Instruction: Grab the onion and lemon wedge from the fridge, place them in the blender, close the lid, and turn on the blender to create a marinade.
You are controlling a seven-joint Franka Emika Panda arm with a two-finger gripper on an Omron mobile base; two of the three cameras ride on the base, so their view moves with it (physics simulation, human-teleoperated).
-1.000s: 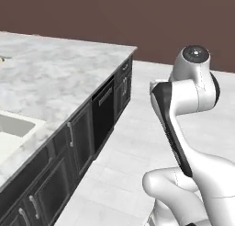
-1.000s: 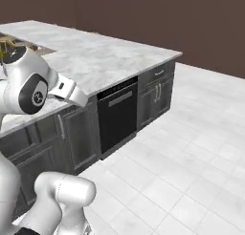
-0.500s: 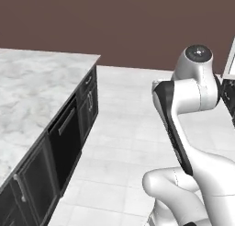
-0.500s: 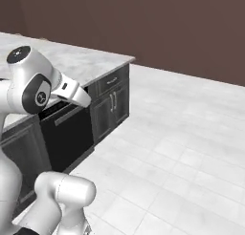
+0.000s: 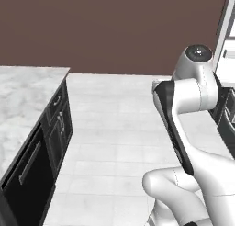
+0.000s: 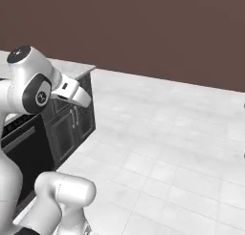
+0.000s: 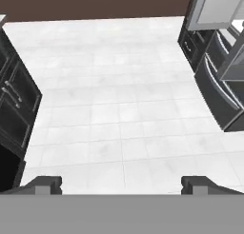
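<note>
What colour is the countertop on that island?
White and grey marble countertop over dark cabinets, clearest in the left base view.

Brown wall [image 5: 114,32], white tile floor [image 6: 172,133], marble counter [image 5: 18,96] w/ dark cabinets [image 5: 57,128].

Veined marble countertop [image 5: 23,96], glossy pale floor tiles [image 7: 119,100], dark panelled cabinets [image 5: 57,128].

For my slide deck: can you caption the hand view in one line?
Open gripper looks down over white tiled floor, dark cabinets on one side.
</note>
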